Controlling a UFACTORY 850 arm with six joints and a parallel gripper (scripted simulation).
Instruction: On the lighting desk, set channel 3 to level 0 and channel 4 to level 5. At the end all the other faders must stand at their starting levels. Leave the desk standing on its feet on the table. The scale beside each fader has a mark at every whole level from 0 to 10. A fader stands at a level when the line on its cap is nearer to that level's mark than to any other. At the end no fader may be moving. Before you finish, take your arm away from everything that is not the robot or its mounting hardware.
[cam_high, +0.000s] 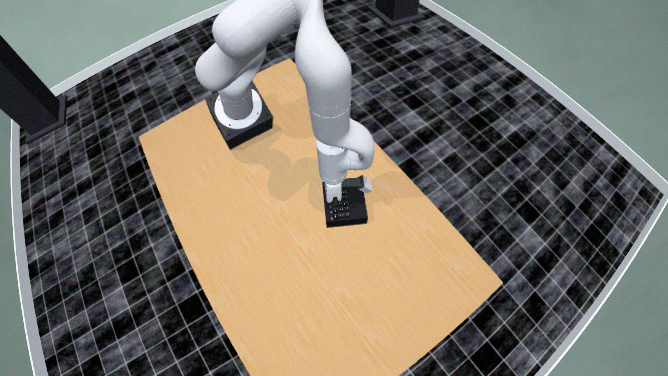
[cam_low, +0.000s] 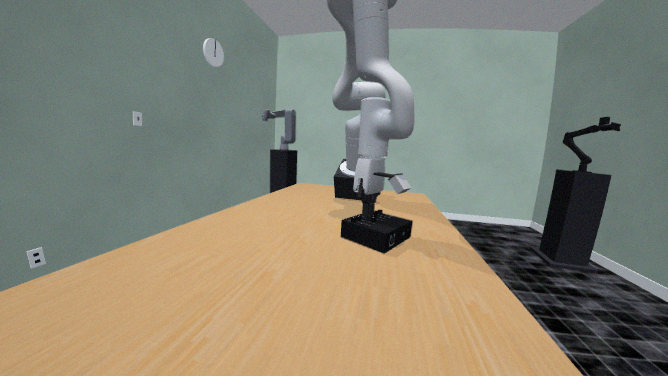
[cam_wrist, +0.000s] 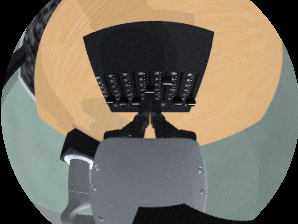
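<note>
The lighting desk (cam_high: 346, 210) is a small black box standing on the wooden table; it also shows in the exterior view (cam_low: 376, 231) and the wrist view (cam_wrist: 149, 70). A row of several fader slots runs across its top. My gripper (cam_wrist: 150, 100) points straight down and is shut, with its fingertips together. The tips rest among the faders near the middle of the row, at the near end of the slots. In the top and exterior views the gripper (cam_high: 334, 201) (cam_low: 369, 214) stands over the desk's back part. The cap lines and scale marks are too small to read.
The arm's base (cam_high: 240, 117) stands at the table's far end. Black pedestals (cam_low: 574, 222) stand on the floor beyond the table's right edge and at the back left (cam_low: 283, 169). The desk sits near the table's right edge.
</note>
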